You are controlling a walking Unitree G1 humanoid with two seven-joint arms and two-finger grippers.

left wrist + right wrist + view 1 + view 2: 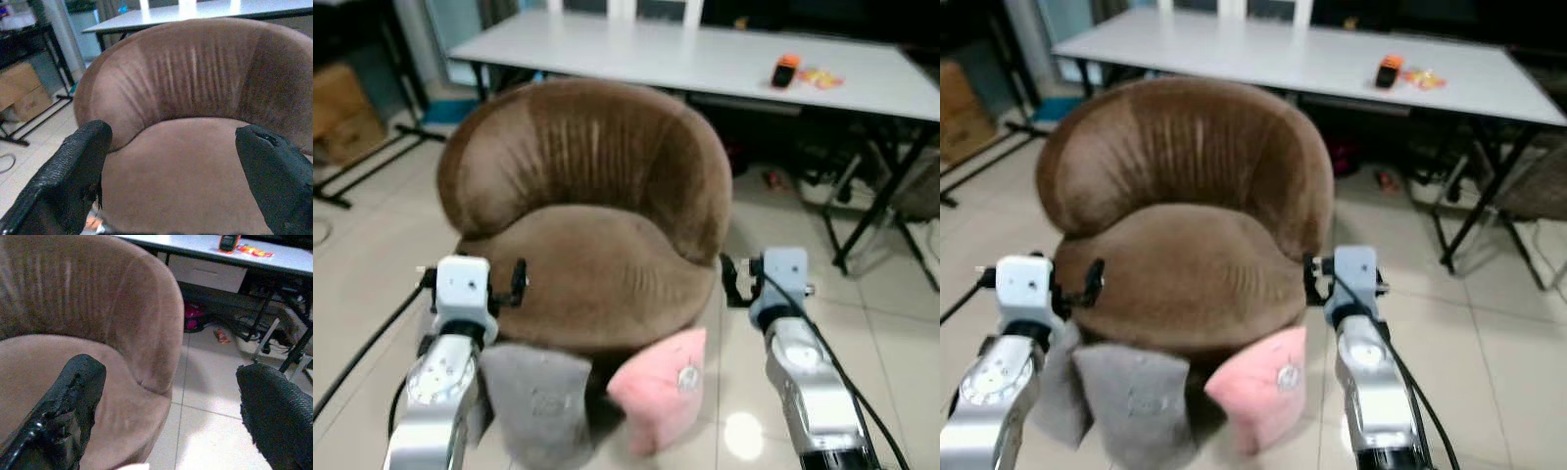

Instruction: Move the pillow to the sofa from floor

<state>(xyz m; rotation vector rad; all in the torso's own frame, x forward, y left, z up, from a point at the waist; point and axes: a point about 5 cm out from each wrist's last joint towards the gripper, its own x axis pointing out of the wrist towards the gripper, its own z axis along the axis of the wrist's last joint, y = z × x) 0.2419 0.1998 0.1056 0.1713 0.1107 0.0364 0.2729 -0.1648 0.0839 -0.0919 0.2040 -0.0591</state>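
A grey pillow (540, 401) and a pink pillow (661, 387) stand on the tiled floor, leaning against the front of a round brown sofa chair (587, 196). My left gripper (475, 282) is raised at the chair's front left edge, above the grey pillow. In the left wrist view its fingers (78, 161) are spread wide with only the seat between them. My right gripper (771, 279) hovers at the chair's right side, above and to the right of the pink pillow. It is open too, its fingers (73, 391) holding nothing.
A long white table (705, 59) stands behind the chair with an orange item (785, 70) on it. Its black legs (871, 206) and some clutter lie at the right. A cardboard box (342, 108) and a black stand are at the far left.
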